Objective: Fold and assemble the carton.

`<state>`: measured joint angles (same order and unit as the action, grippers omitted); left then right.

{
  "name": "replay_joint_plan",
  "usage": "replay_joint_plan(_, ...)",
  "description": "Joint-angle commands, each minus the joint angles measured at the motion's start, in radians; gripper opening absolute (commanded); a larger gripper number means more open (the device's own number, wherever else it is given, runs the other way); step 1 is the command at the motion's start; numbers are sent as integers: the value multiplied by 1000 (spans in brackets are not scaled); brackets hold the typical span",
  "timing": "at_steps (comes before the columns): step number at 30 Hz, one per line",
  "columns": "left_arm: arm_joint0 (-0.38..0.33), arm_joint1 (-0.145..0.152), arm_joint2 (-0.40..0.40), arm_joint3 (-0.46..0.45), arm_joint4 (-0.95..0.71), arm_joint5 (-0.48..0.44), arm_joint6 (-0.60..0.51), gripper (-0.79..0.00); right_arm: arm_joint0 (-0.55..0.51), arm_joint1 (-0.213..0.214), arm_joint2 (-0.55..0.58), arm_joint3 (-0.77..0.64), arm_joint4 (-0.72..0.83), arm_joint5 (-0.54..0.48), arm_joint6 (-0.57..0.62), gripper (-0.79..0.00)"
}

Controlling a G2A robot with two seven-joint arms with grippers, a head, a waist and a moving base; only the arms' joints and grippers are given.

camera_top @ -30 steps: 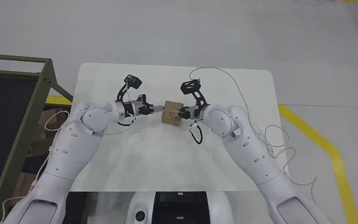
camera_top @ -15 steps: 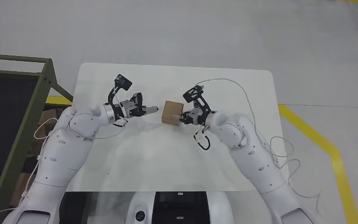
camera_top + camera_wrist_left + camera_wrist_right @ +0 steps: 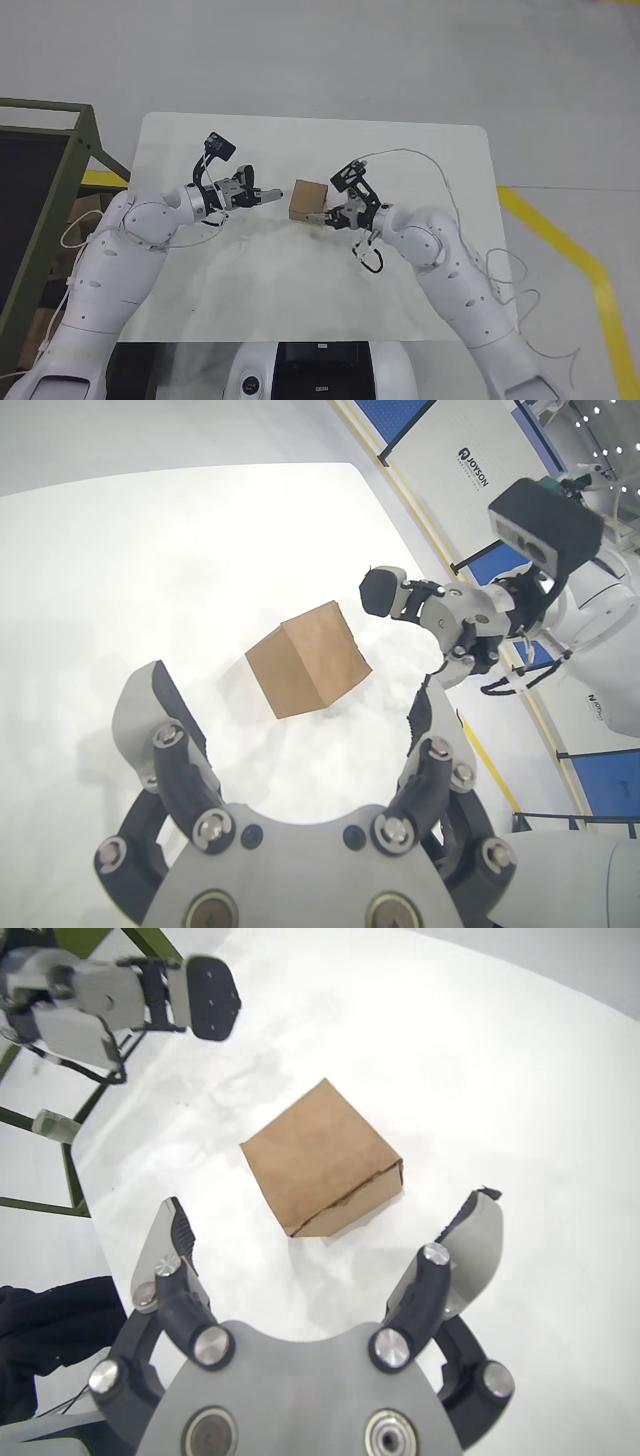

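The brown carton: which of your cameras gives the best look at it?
The right wrist view. There the carton sits large and unblocked, with a seam along one edge visible. The left wrist view shows plain faces, no seam; the top view shows it small on the table.

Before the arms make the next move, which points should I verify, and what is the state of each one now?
1. Carton lies on the table, far from its edges: ok.
2. Carton's visible faces closed, no flap sticking out: ok.
3. Carton's underside closed: cannot tell.
4. Left gripper open, apart from carton: ok.
5. Right gripper open, apart from carton: ok.
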<state>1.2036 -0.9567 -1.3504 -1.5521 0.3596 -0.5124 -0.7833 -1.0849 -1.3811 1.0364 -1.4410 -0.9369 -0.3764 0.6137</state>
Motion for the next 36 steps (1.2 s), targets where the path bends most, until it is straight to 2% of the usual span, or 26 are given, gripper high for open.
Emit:
replay_joint_plan(1, 0, 0, 0, 0, 0, 0, 0, 0, -12, 8, 5, 10, -72, -101, -138, 0)
replay_joint_plan(4, 0, 0, 0, 0, 0, 0, 0, 0, -31, 28, 20, 49, -252, -300, -392, 0)
replay_joint_plan(9, 9, -1, 1, 5, -53, -17, 17, 0, -4, 60, 61, 188, -433, -618, -815, 0)
replay_joint_plan(12, 0, -1, 7, 12, -76, -19, 9, 0, 37, 73, 23, 277, -547, -636, -980, 0)
replay_joint_plan(13, -5, -2, 11, 14, -80, -15, 7, 0, 49, 75, 15, 307, -564, -636, -985, 0)
replay_joint_plan(26, -42, -8, 53, 34, -74, 14, 9, 0, 49, 75, 15, 307, -564, -636, -985, 0)
replay_joint_plan(31, -42, -8, 53, 34, -74, 14, 9, 0, 57, 72, -11, 312, -636, -515, -920, 0)
replay_joint_plan(36, -42, -8, 53, 34, -74, 14, 9, 0, 139, 58, -75, 422, -714, -474, -975, 0)
